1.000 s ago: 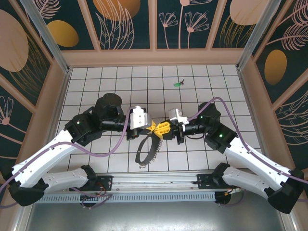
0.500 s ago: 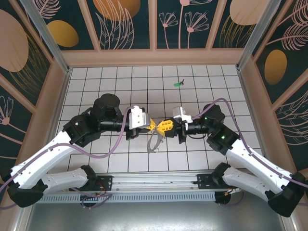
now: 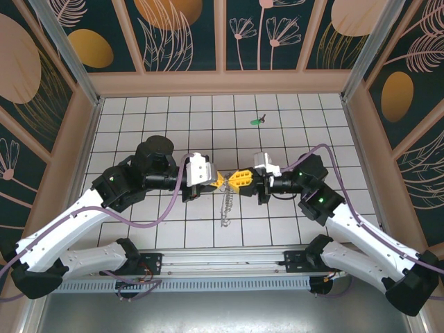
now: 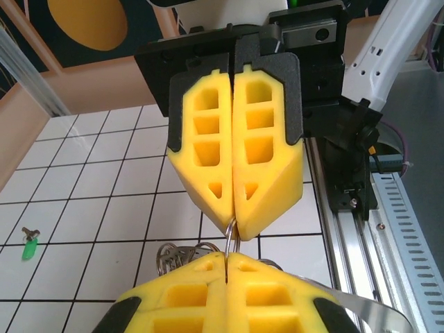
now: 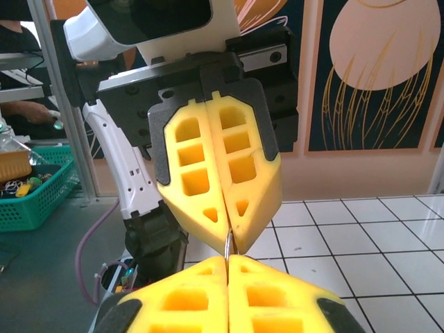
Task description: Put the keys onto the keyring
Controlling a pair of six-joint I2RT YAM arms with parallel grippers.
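Observation:
The keyring (image 3: 225, 207) hangs as a narrow metal strand below both grippers, above the white tiles. My left gripper (image 3: 223, 182) and right gripper (image 3: 236, 180) meet tip to tip mid-table, each shut on the same thin wire of the ring. The left wrist view has my left gripper (image 4: 227, 257) at the bottom, the right gripper (image 4: 236, 223) opposite it, the ring wire (image 4: 232, 237) between them and coils (image 4: 173, 254) beneath. From the right wrist, my right gripper (image 5: 227, 259) and the left gripper (image 5: 229, 232) pinch the wire (image 5: 227, 245). One green key (image 3: 258, 121) (image 4: 29, 247) lies apart at the back.
Wooden walls (image 3: 76, 139) ring the tiled floor (image 3: 159, 118). A metal rail (image 3: 222, 267) with the arm bases runs along the near edge. A green basket (image 5: 31, 198) of small items stands off the table, behind the left arm.
The keyring, a wide loop a second ago, has been drawn into a narrow hanging strand. My right gripper has shifted slightly toward the back, still tip to tip with the left.

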